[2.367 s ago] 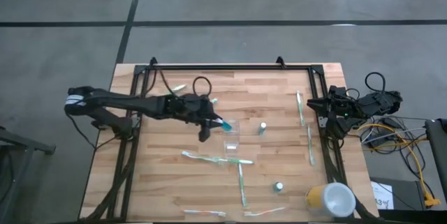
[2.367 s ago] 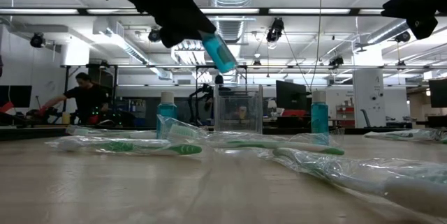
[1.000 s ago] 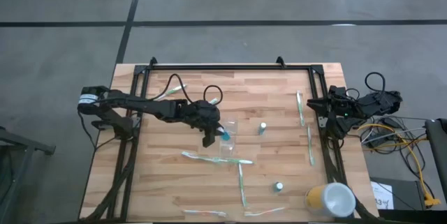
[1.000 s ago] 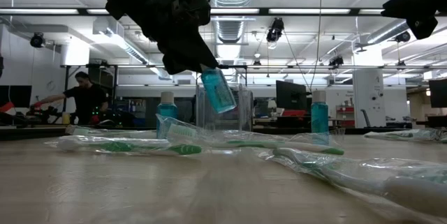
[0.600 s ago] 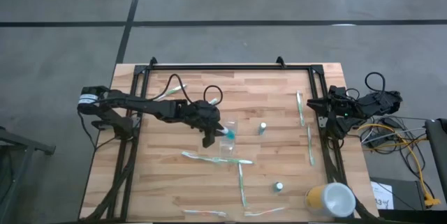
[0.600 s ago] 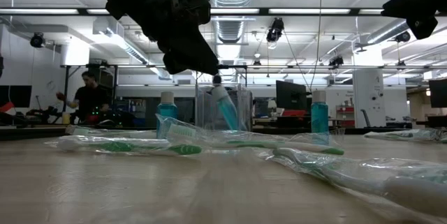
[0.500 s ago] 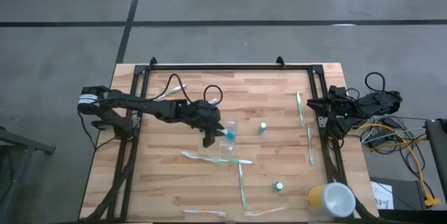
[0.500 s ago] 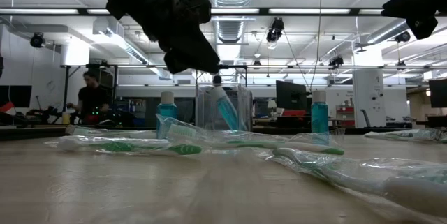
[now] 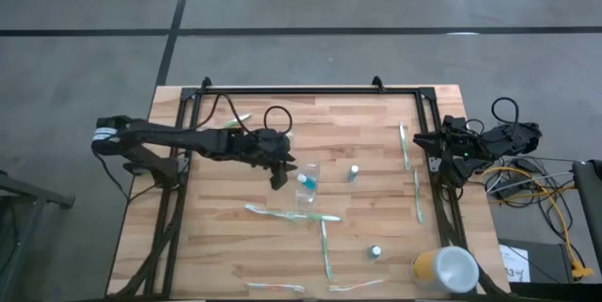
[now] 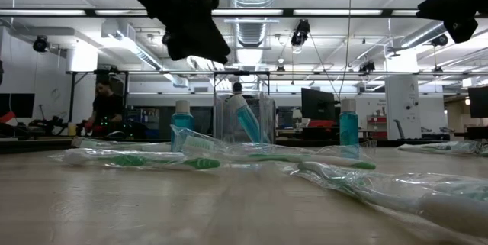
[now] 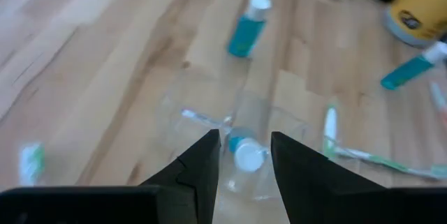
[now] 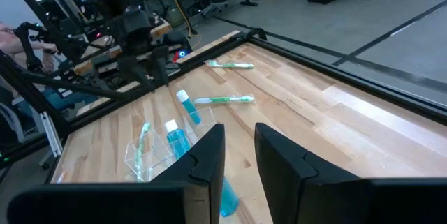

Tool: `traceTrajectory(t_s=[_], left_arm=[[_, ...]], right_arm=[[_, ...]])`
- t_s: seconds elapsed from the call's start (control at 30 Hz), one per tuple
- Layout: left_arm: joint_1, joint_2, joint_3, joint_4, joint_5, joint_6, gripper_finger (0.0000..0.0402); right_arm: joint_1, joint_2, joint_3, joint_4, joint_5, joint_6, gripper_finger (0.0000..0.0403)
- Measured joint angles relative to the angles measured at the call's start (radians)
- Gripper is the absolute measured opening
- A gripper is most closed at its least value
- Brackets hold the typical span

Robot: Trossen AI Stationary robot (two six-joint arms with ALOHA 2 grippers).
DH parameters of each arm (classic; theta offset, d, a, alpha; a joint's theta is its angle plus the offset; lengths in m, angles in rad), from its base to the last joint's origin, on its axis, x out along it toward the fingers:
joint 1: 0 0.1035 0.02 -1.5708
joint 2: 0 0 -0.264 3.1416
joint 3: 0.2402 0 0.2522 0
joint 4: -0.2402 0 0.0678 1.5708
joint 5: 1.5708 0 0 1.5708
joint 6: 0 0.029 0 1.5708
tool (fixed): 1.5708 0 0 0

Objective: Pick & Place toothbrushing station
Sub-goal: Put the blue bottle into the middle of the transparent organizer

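Left pincer (image 9: 279, 174) – fingers apart, empty – just beside clear cup (image 9: 308, 183) with tube (image 10: 245, 118) inside

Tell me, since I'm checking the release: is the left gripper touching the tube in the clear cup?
Apart. In the low view the left gripper hangs above the clear cup, with open space between it and the tube leaning inside.
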Motion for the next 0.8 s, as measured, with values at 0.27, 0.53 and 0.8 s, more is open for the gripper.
traceTrajectory(t_s=[0.27,0.53,0.8], left_arm=[[0.001,-0.041,-0.003,-0.144,-0.06,-0.08,0.014],[0.026,-0.045,-0.034,-0.193,-0.068,-0.236,0.0212],[0.065,-0.044,-0.034,-0.313,-0.079,-0.318,0.0226]], right_arm=[[0.0,0.0,0.0,0.0,0.0,0.0,0.0071],[0.0,0.0,0.0,0.0,0.0,0.0,0.008],[0.0,0.0,0.0,0.0,0.0,0.0,0.0069]])
